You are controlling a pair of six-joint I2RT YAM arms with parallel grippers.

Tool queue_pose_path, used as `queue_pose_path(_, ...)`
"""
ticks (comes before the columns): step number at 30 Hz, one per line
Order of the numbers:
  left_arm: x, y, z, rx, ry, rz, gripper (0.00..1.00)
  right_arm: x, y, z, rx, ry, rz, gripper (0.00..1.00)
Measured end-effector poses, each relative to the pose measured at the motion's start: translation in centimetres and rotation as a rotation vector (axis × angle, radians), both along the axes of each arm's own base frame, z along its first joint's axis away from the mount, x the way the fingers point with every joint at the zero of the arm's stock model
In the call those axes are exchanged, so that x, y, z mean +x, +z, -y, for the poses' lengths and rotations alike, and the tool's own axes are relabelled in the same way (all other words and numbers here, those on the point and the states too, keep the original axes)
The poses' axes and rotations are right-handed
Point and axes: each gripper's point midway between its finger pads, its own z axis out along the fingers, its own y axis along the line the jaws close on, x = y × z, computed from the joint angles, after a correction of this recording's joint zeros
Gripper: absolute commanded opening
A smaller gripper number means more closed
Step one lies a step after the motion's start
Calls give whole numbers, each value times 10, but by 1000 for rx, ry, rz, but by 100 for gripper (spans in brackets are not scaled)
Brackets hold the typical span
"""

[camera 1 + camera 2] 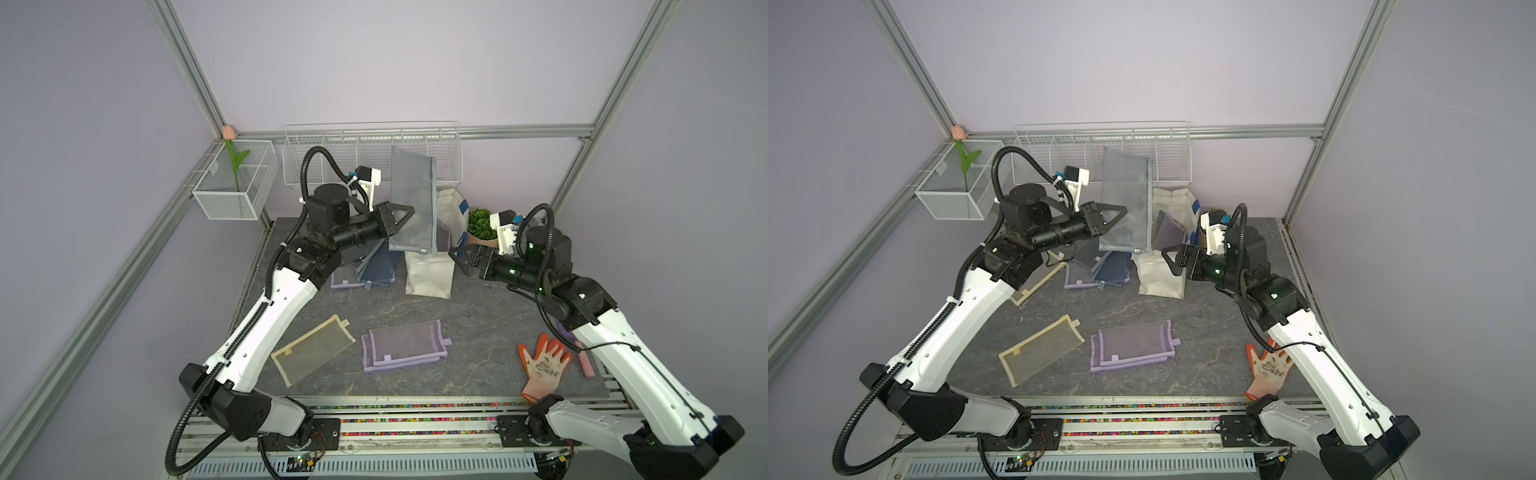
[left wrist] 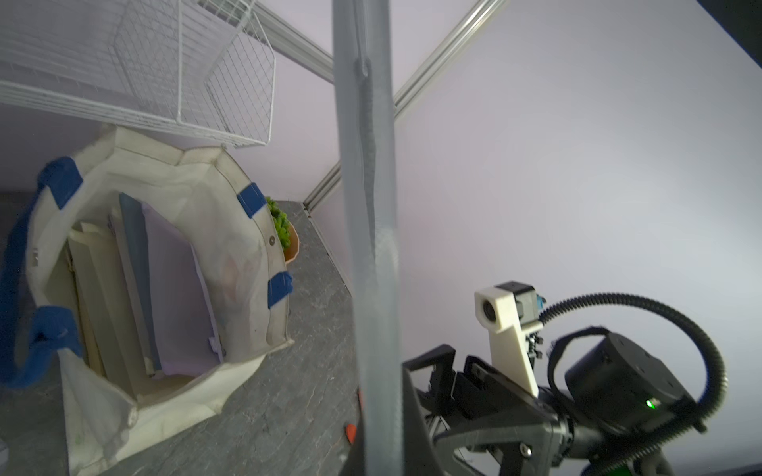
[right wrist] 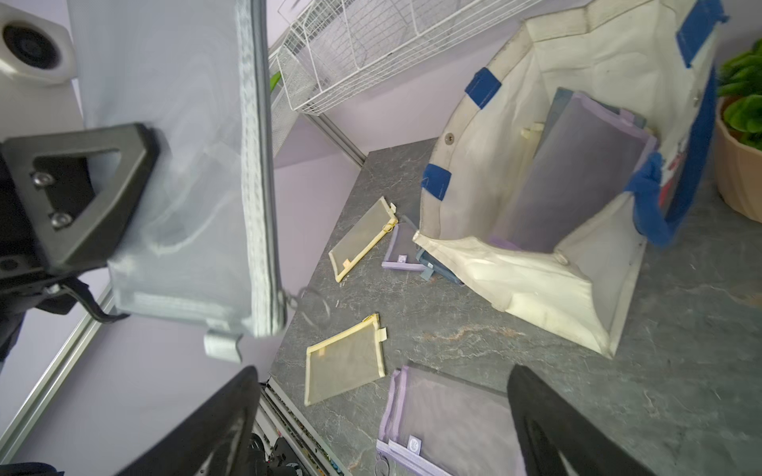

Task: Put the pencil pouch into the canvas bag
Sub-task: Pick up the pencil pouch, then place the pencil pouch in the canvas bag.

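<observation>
We locate the pencil pouch raised clear of the table, long side upright. It is outside the canvas bag and near the bag's open mouth. The pouch is a flat rectangle of grey see-through mesh, with a zip along one long edge and a grey tab at the lower corner. The left gripper is clamped on the mesh face, its black triangular fingers pinching the fabric. The right gripper stands beside the bag with its jaws spread wide and nothing between them.

The bag is boxy off-white canvas with blue strap patches at its corners, and it stands on the table. Inside it, flat pouches stand on edge: a lilac pouch, a blue-grey pouch and cream pouches.

On the dark, stone-patterned table we note:
- a pile of lilac and navy pouches beside the bag
- a yellow mesh pouch
- a stack of lilac mesh pouches
- an orange and white glove
- a potted plant in a peach pot, to the right of the bag

On the walls, a white mesh box holds an artificial tulip, and beside it hangs a white wire basket
</observation>
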Motion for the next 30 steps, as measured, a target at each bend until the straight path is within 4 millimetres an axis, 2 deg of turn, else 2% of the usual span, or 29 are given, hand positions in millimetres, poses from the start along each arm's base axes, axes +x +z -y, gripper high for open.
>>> queue_pose_path(2, 14, -5, 6, 40, 1, -21, 0, -5, -3, 9, -37, -22, -4, 93)
queue_pose_path(10, 88, -62, 51, 203, -23, -128, 0, -29, -20, 38, -131, -82, -50, 93)
queue_pose_path(13, 108, -71, 61, 228, -26, -129, 0, -32, -26, 43, -154, -97, -69, 93)
queue_pose_path(17, 121, -85, 66, 245, -25, -149, 0, -34, -29, 50, -174, -119, -78, 93)
queue_pose_path(24, 138, -131, 76, 292, -15, -216, 0, -42, -27, 59, -180, -145, -65, 93)
queue_pose_path(30, 138, -166, 88, 351, 2, -260, 0, -40, -30, 61, -191, -158, -70, 93)
